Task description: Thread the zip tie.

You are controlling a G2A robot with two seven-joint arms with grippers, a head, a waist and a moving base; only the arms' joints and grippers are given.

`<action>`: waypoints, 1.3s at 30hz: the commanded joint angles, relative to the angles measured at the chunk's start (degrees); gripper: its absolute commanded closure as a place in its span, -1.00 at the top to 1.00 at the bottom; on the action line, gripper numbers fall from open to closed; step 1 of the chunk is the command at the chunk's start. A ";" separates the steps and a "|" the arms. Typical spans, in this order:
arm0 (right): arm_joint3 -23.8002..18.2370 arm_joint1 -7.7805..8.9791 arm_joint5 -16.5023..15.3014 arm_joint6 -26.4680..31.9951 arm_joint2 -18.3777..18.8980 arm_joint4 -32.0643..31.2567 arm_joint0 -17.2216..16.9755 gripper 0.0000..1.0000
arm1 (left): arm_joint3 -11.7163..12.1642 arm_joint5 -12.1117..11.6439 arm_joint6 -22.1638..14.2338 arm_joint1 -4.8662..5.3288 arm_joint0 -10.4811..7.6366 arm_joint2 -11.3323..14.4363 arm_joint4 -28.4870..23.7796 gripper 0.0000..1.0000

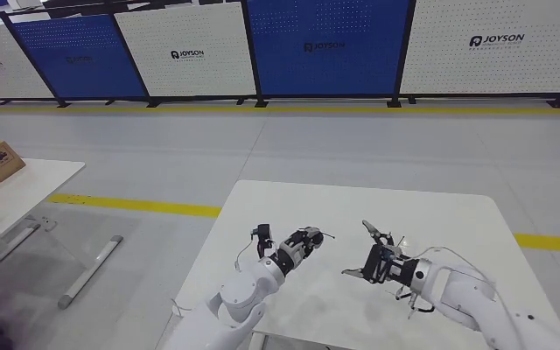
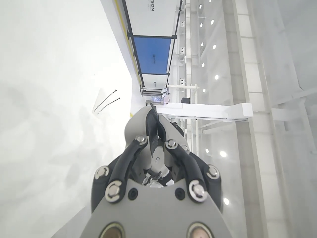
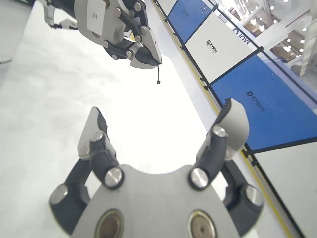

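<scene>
Top view: the left claw is held above the white table, with the right claw near it, tip turned toward tip, and the two not touching.
Left claw, state: its fingers are pressed together and pinch the zip tie; no gap is seen between the pads in the left wrist view.
Zip tie: black and thin. A short length ending in the small head projects past the left claw's tip and hangs free between the two claws. The remainder is hidden inside the pads and cannot be traced.
Right claw, state: spread wide, with nothing held. The tie's head lies ahead of its opening, apart from both fingers.
Loose ties: two more are seen lying flat on the table, side by side, ahead of the left claw and well apart from it.
Step in hand (judged): the right claw is to be brought to the pinched tie so that the strap's tail can be fed through the head.
Method advised: the left claw's pinch should be kept firm and close to the head, so that the slot is held steady. The right claw should be closed on the strap near its free end, lined up square with the slot, and advanced slowly.
Risk noted: the head hangs loose and may swing aside if nudged. Which way the slot faces cannot be told.
</scene>
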 commanded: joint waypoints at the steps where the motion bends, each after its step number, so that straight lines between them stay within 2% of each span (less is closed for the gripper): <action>1: 0.62 -0.06 0.00 0.43 -2.27 7.83 1.18 1.00 | 0.13 -1.53 0.83 -0.05 0.35 0.28 2.29 -1.00; 4: 1.36 0.06 0.00 0.99 -4.84 18.24 3.02 1.00 | 0.33 -2.05 0.06 -0.05 0.77 0.41 3.15 -1.00; 6: 1.35 0.35 0.00 1.46 -6.84 29.14 4.58 1.00 | 0.73 -2.03 -0.48 -0.04 0.81 0.31 3.69 -1.00; 8: 1.66 0.83 0.00 2.97 -8.47 36.58 6.84 1.00 | 0.90 -2.10 -0.68 -0.07 0.83 0.36 3.85 -1.00; 18: 1.66 0.83 0.00 2.97 -8.47 36.58 6.84 1.00 | 0.90 -2.16 -0.65 -0.08 0.83 0.36 3.83 -1.00; 21: -0.93 0.50 0.00 6.35 -8.25 44.56 5.52 1.00 | 0.74 -3.27 1.40 -0.19 0.82 0.31 6.04 -1.00; 23: -2.26 0.46 0.00 12.80 -8.16 52.63 6.02 1.00 | 0.53 -3.30 1.55 -0.28 0.88 0.37 6.16 -1.00; 26: -2.91 0.66 0.00 19.09 -6.53 61.90 6.95 1.00 | 0.40 -3.44 1.85 -0.33 0.96 0.18 6.96 -1.00; 31: -2.91 1.68 0.00 24.78 -1.58 70.78 5.43 1.00 | 0.74 -3.78 2.27 -0.52 0.90 0.20 7.75 -1.00; 35: -0.70 2.35 0.00 34.67 2.69 77.58 3.13 1.00 | 1.20 -5.04 3.97 -0.82 0.66 0.38 8.69 -1.00; 39: -0.70 2.35 0.00 34.67 2.69 77.58 3.13 1.00 | 1.20 -5.04 3.97 -0.82 0.66 0.38 8.69 -1.00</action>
